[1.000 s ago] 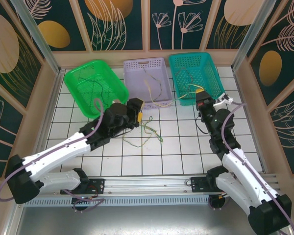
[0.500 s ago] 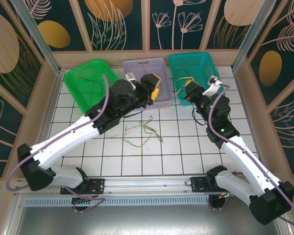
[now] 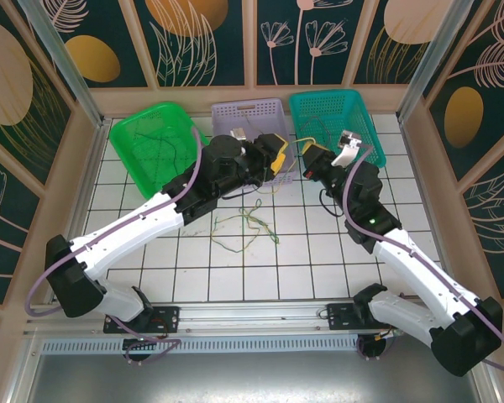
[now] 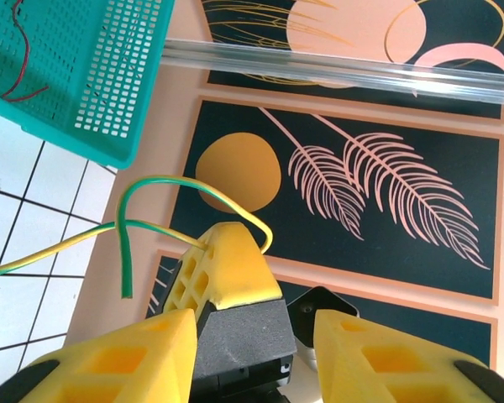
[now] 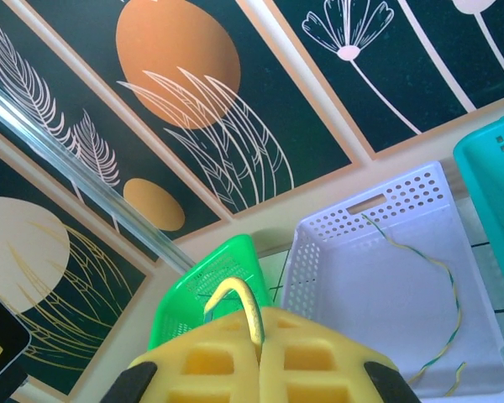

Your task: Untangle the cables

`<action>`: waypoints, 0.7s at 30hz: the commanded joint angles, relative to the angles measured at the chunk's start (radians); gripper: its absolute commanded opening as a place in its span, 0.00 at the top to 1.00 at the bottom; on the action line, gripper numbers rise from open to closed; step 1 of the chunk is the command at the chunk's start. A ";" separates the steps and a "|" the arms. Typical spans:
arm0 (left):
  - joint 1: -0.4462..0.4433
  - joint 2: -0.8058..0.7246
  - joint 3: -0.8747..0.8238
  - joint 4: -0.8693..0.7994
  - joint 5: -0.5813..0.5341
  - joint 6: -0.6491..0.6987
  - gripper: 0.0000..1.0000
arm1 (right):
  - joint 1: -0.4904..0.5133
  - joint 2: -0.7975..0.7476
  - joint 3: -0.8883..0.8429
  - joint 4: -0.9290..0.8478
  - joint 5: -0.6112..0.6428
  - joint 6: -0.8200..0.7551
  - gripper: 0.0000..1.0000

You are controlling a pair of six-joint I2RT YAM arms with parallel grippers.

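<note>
From my left wrist, my right gripper (image 4: 228, 242) clamps a looping cable (image 4: 163, 180) just ahead of my parted left gripper (image 4: 252, 323), both arms outstretched.

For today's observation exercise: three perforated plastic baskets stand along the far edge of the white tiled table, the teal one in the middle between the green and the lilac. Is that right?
Not quite. The lilac perforated plastic basket stands in the middle, between the green plastic basket and the teal plastic basket, as the top external view shows.
</note>
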 commanded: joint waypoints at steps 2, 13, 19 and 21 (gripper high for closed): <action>0.007 0.014 0.023 -0.076 0.005 0.007 0.60 | 0.019 -0.012 0.035 0.035 0.015 -0.008 1.00; 0.010 -0.077 -0.109 -0.037 -0.098 -0.113 0.49 | 0.025 -0.002 0.055 0.018 -0.010 -0.019 1.00; 0.020 -0.042 -0.082 0.011 -0.052 -0.100 0.53 | 0.036 0.000 0.048 0.011 -0.010 -0.010 1.00; 0.019 -0.026 -0.069 0.022 -0.035 -0.097 0.53 | 0.038 0.004 0.049 0.014 -0.016 -0.008 1.00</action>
